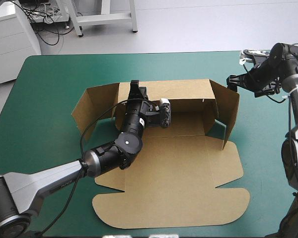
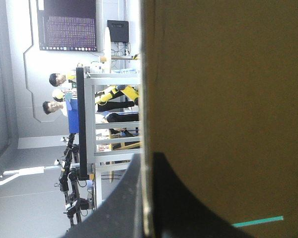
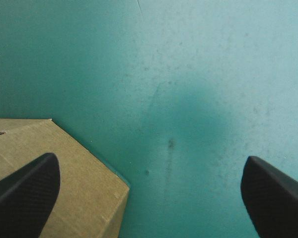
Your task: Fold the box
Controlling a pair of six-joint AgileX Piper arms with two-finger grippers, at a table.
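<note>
Left fingers [image 1: 135, 89] pinch the raised back wall of the box [image 1: 188, 163], which lies mid-counter [image 1: 39, 109] with its lid flat toward the near edge; right fingers [image 1: 232, 81] hang near its right flap. From the left wrist, brown board [image 2: 223, 99] is clamped between both black fingers [image 2: 116, 208]. From the right wrist, the fingers [image 3: 25, 193] stand wide apart over teal-green cover [image 3: 188, 99], a box corner [image 3: 74, 168] under one.

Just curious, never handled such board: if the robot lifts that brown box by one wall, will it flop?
Probably the box stays stiff: its far wall stands straight where the left gripper pinches it. It likely hinges at creases, as the right flap angles forward.
</note>
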